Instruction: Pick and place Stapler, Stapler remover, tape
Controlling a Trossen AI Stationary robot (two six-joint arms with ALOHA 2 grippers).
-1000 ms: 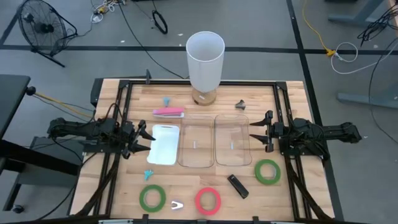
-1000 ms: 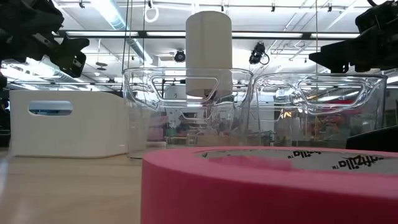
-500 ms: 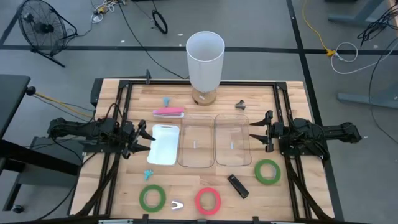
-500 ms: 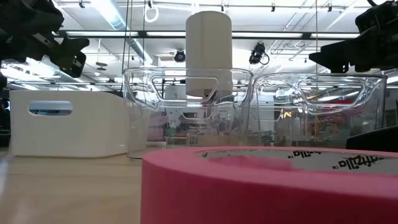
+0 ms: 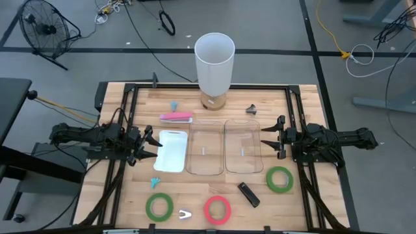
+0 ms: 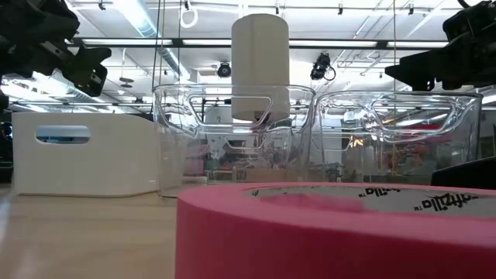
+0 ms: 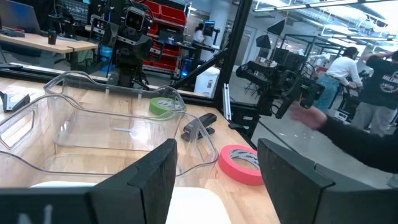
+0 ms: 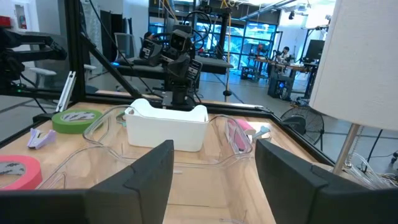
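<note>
Three tape rolls lie flat near the table's near edge: green, red-pink and green. A pink stapler lies beyond the white bin, and a black stapler lies by the right green roll. Small staple removers lie about: white, teal, teal, dark. My left gripper hovers open at the white bin's left side, pointing level. My right gripper hovers open to the right of the clear bins, also level.
Two clear bins stand side by side at the table's middle. A tall white lamp stands at the far edge. A black frame borders the table. People stand in the room behind.
</note>
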